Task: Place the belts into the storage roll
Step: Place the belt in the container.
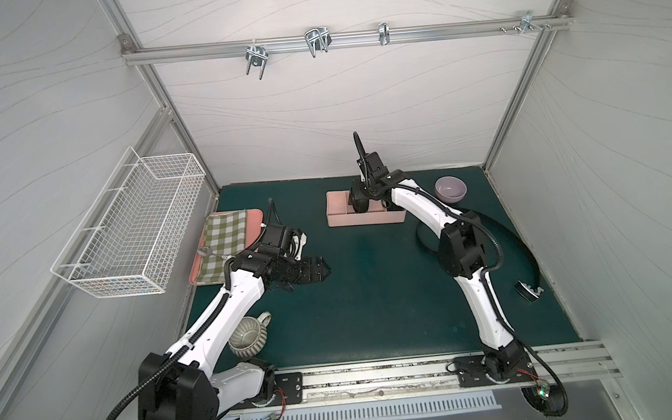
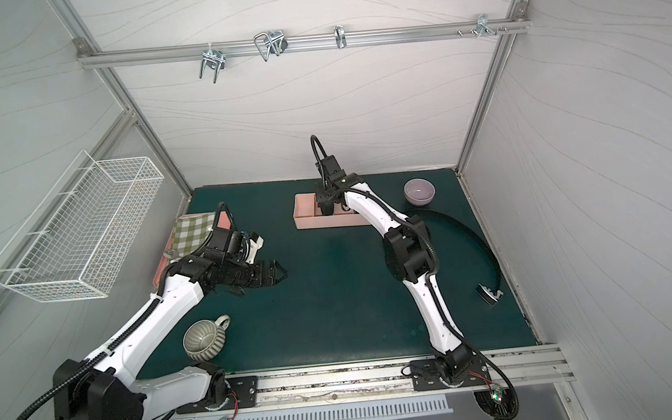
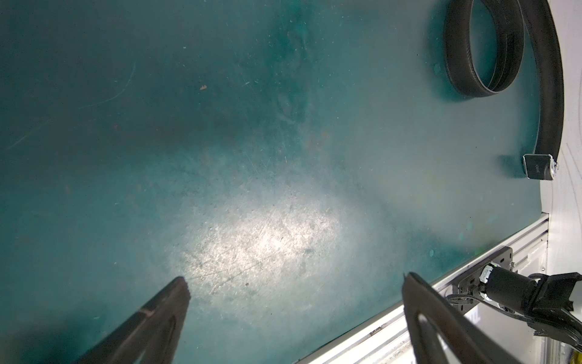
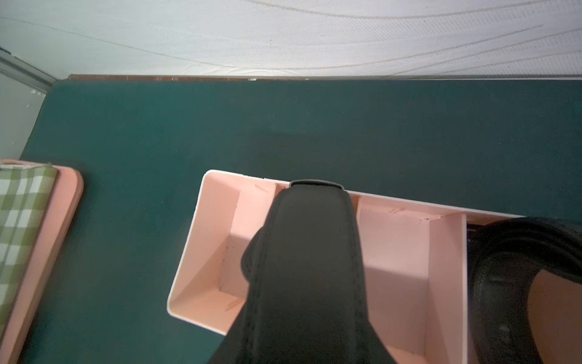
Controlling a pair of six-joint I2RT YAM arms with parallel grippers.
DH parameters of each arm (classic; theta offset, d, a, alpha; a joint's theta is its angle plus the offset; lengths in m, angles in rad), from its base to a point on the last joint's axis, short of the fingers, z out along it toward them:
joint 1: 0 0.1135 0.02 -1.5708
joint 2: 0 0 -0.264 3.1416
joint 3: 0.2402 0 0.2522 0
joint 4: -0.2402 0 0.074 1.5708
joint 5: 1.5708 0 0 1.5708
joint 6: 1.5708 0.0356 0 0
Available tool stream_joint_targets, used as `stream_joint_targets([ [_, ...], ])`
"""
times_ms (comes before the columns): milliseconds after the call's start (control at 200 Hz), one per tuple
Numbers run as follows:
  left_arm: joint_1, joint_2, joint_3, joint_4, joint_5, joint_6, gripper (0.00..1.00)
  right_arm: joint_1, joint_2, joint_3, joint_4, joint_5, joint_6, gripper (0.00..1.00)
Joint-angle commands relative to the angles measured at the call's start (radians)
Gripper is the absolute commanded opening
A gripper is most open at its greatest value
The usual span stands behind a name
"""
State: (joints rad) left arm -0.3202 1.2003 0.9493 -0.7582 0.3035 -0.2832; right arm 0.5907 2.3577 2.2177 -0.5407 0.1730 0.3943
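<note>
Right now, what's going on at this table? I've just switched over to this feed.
The right hand holds a coiled belt just above the compartments of the pink storage roll and has not released it yet. A second coiled belt already sits in a compartment further along. A third belt lies loose on the green mat near the right wall. The left hand is open and empty, hovering over bare mat.

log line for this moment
right gripper: shut on coiled belt at storage roll | left gripper: jaws open over mat | loose belt: on mat
</note>
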Motion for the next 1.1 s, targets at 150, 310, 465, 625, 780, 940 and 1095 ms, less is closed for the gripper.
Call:
stream_joint_targets([
  [150,0.006,0.011,0.005,0.027,0.015,0.009,0.99,0.065,-0.02,-0.096,0.172,0.224,-0.012,0.16],
  [310,0.006,0.009,0.004,0.028,0.019,0.009,0.99,0.098,-0.022,-0.14,0.225,0.299,-0.018,0.16],
  [465,0.006,0.007,0.003,0.031,0.023,0.009,0.99,0.11,-0.011,-0.156,0.213,0.31,-0.002,0.16],
  [625,0.006,0.004,0.002,0.032,0.026,0.006,0.99,0.121,-0.015,-0.2,0.211,0.304,0.019,0.16],
  [780,0.005,0.001,0.002,0.034,0.029,0.007,0.99,0.14,-0.046,-0.286,0.261,0.322,0.036,0.16],
  [940,0.006,-0.003,0.0,0.036,0.032,0.007,0.99,0.153,-0.077,-0.367,0.297,0.325,0.066,0.16],
  [1095,0.006,-0.006,-0.001,0.036,0.033,0.007,0.99,0.162,-0.082,-0.395,0.292,0.33,0.071,0.19],
])
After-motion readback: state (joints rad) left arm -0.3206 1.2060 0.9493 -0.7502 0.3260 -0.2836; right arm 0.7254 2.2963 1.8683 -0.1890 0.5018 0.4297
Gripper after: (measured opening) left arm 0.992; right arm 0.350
